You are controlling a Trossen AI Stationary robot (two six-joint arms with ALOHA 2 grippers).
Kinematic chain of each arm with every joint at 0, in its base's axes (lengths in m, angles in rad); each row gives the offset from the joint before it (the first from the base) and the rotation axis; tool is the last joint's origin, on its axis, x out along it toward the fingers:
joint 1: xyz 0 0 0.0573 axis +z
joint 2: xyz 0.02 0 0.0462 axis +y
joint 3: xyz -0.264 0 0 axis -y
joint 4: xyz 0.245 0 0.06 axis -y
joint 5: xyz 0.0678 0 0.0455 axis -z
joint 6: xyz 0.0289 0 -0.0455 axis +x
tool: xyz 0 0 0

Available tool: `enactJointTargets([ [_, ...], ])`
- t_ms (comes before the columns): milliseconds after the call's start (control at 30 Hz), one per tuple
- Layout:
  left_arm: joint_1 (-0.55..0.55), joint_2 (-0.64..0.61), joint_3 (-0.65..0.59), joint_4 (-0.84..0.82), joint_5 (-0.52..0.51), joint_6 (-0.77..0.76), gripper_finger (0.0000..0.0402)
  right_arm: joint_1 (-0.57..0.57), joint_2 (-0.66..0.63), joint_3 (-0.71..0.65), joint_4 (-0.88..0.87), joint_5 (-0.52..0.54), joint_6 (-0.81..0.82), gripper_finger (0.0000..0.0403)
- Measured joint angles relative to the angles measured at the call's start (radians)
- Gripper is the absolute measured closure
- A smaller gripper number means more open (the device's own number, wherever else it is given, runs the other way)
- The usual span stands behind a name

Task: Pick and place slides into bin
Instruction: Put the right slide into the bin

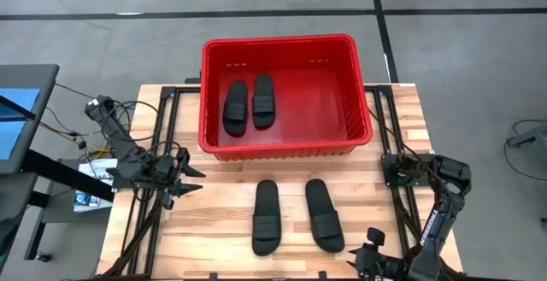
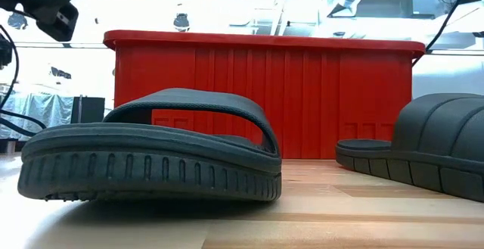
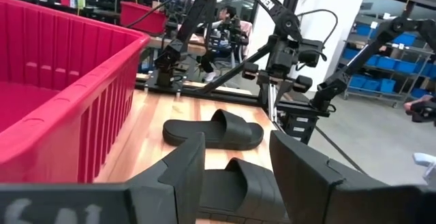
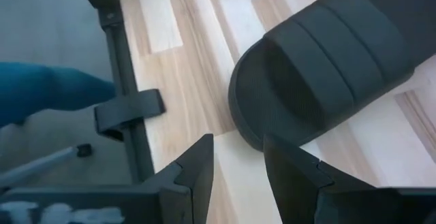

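Two slides [image 1: 249, 103] lie inside the red bin [image 1: 359, 102]; two more, left slide [image 1: 266, 217] and right slide [image 1: 324, 214], sit on the tabletop [image 1: 222, 204] just before it. Left hand [image 1: 190, 181], fingers spread and empty, hovers left of them. Right hand [image 1: 357, 258], spread and empty, hangs just beside the right slide's near end.

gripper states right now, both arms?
Left gripper: open, empty, left of the slides.
Right gripper: open, empty, at the table's front right.

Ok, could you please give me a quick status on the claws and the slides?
Both claws open and empty: left claw left of the slides, right claw at front right. Two slides in the bin, two on the table. Nothing in the way.
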Motion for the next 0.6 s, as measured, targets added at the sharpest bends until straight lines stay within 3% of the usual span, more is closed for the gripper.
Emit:
enactJointTargets([
  [600, -0.002, 0.000, 0.000, -0.002, -0.014, -0.060, 0.0246, -0.163, 0.000, -0.102, 0.191, -0.201, -0.367, 0.0282],
])
